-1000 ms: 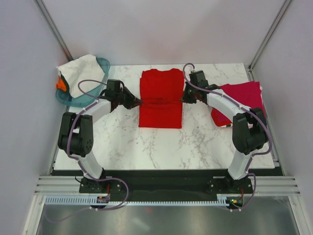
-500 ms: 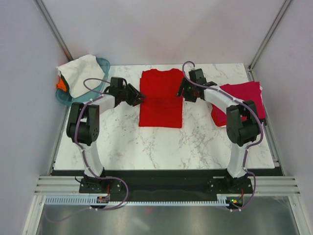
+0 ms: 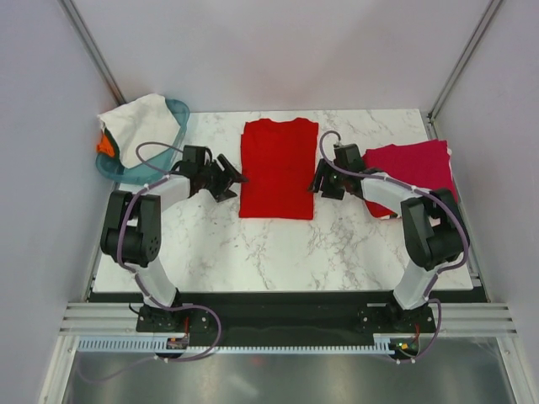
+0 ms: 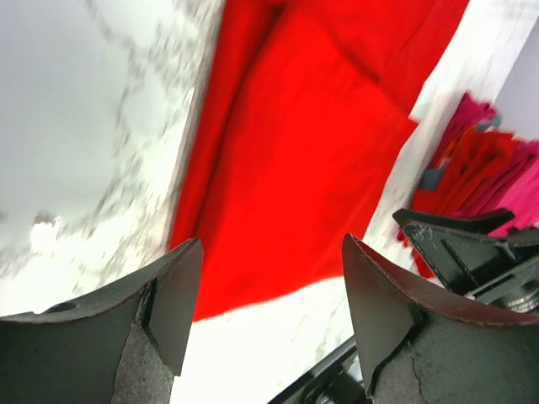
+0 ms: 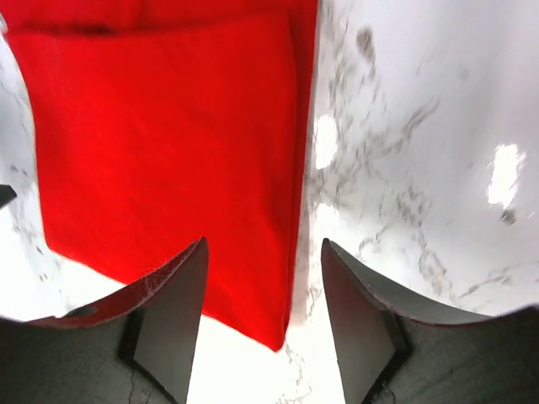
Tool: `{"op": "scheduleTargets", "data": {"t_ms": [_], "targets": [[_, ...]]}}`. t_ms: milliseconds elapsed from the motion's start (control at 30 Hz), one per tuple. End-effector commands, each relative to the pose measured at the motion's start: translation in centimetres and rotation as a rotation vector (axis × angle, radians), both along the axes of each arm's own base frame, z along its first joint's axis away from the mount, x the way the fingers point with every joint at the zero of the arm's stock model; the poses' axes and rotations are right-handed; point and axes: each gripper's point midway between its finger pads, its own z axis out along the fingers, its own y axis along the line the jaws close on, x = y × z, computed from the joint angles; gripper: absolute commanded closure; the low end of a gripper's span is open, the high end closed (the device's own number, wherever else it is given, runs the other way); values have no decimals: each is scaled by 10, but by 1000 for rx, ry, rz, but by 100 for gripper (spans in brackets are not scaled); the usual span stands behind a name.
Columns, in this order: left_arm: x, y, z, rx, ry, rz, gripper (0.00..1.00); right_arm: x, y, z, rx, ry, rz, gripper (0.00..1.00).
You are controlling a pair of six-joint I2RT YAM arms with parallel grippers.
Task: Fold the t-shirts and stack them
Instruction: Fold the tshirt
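Observation:
A bright red t-shirt (image 3: 278,168) lies folded into a flat rectangle at the middle of the marble table (image 3: 253,244). My left gripper (image 3: 231,178) stands open just off its left edge, holding nothing. My right gripper (image 3: 319,180) stands open just off its right edge, also holding nothing. The left wrist view has the red t-shirt (image 4: 312,143) beyond the open left gripper (image 4: 271,252). Seen from the right wrist, the red t-shirt's (image 5: 168,126) near corner lies between the open fingers of the right gripper (image 5: 263,252). A crimson-pink t-shirt (image 3: 417,168) lies folded at the right. A white t-shirt (image 3: 139,122) drapes over the basket.
A teal plastic basket (image 3: 178,114) sits at the back left corner, partly off the table, with something orange (image 3: 104,145) at its left. Metal frame posts rise at both back corners. The right arm's elbow hangs over the crimson-pink shirt's near edge.
Both grippers have gone from shut at the red shirt's side edges to open, and have drawn a little towards the near side. The shirt now lies flat and let go.

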Motion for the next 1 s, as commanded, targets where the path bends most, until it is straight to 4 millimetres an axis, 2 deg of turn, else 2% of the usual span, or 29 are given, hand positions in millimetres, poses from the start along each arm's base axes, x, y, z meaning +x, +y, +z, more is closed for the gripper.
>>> {"op": "scheduleTargets", "data": {"t_ms": [0, 67, 133, 267, 500, 667, 833, 967], "targets": [[-25, 7, 1, 66, -50, -80, 27, -21, 18, 4, 62, -23, 105, 36], [-39, 14, -11, 107, -23, -80, 27, -31, 23, 1, 72, -9, 129, 37], [-47, 17, -14, 120, -20, -79, 27, -42, 27, -5, 72, 12, 147, 37], [-69, 16, -30, 106, 34, -105, 28, -59, 31, -10, 76, 39, 163, 42], [-88, 11, -41, 92, 54, -132, 34, -80, 25, -13, 68, 50, 160, 46], [-93, 9, -47, 73, 60, -141, 38, -80, 20, -15, 50, 38, 142, 46], [-96, 6, -56, 57, 80, -148, 49, -78, 20, -24, 47, 50, 136, 54], [-94, 7, -59, 61, 81, -142, 53, -72, 24, -24, 51, 44, 148, 59]]}}
